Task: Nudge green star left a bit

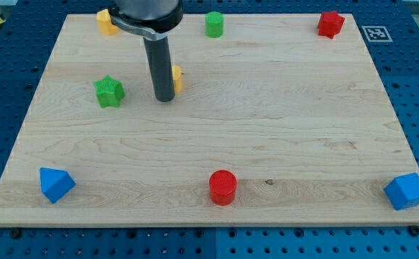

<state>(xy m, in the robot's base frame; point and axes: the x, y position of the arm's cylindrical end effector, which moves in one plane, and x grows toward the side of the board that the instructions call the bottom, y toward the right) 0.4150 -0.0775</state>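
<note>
The green star (pixel 109 91) lies on the wooden board (pixel 281 129) at the view's left, in the upper half. My tip (pixel 164 98) rests on the board to the right of the star, with a clear gap between them. A yellow block (pixel 176 78) sits just behind the rod on its right side, mostly hidden by it.
A green cylinder (pixel 214 24) and a yellow block (pixel 106 21) sit at the top edge, and a red star (pixel 330 24) at the top right. A blue block (pixel 55 184) lies at the bottom left, a red cylinder (pixel 223 187) at the bottom middle, a blue cube (pixel 407 191) at the bottom right.
</note>
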